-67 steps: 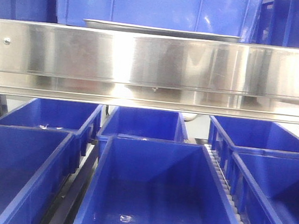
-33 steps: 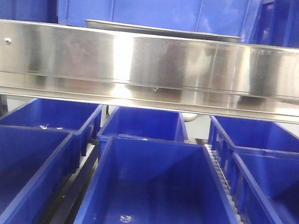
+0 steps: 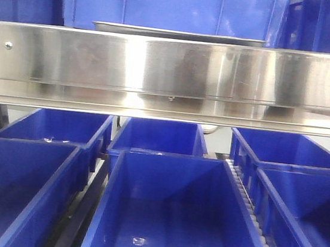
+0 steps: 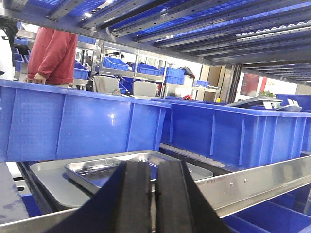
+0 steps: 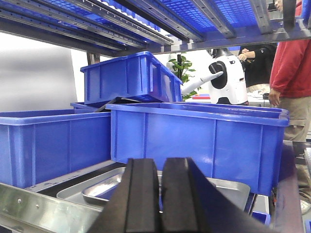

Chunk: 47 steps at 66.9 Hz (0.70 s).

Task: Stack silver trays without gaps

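Two silver trays lie on the upper shelf, a smaller shiny tray tilted inside a larger dull one. From the right wrist, the inner tray rests in the outer tray. In the front view only a thin tray edge peeks over the rail. My left gripper is shut with a hairline gap and holds nothing, just short of the trays' near side. My right gripper is shut and empty too, facing the trays from the other side.
A long steel shelf rail with screws runs across in front of the trays. Blue bins stand right behind the trays. More open blue bins fill the lower level. A person in red stands beyond the rack.
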Each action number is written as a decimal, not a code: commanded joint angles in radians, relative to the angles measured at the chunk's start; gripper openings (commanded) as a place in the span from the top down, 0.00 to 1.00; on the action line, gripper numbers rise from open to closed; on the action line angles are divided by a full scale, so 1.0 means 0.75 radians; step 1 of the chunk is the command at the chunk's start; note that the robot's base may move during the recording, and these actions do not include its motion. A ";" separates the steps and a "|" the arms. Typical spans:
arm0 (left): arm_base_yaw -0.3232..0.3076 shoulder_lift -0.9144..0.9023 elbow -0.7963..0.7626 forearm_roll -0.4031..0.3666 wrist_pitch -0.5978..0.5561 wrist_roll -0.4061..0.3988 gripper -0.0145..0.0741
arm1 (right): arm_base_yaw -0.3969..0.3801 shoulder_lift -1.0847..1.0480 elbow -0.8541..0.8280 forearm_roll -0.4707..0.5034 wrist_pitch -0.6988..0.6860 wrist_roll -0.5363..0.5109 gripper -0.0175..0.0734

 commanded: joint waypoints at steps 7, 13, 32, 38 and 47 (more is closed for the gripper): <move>-0.006 -0.008 0.000 0.001 -0.019 0.003 0.81 | 0.000 -0.011 0.023 0.164 -0.041 -0.014 0.83; -0.006 -0.008 0.000 0.001 -0.019 0.003 0.81 | -0.026 -0.032 0.098 0.174 -0.069 -0.014 0.83; -0.006 -0.008 0.000 0.001 -0.019 0.003 0.81 | -0.334 -0.246 0.440 0.623 -0.091 -0.693 0.83; -0.006 -0.008 0.000 0.001 -0.019 0.003 0.81 | -0.405 -0.318 0.526 0.623 -0.094 -0.691 0.83; -0.006 -0.008 0.000 0.001 -0.019 0.003 0.81 | -0.488 -0.462 0.526 0.623 0.102 -0.629 0.83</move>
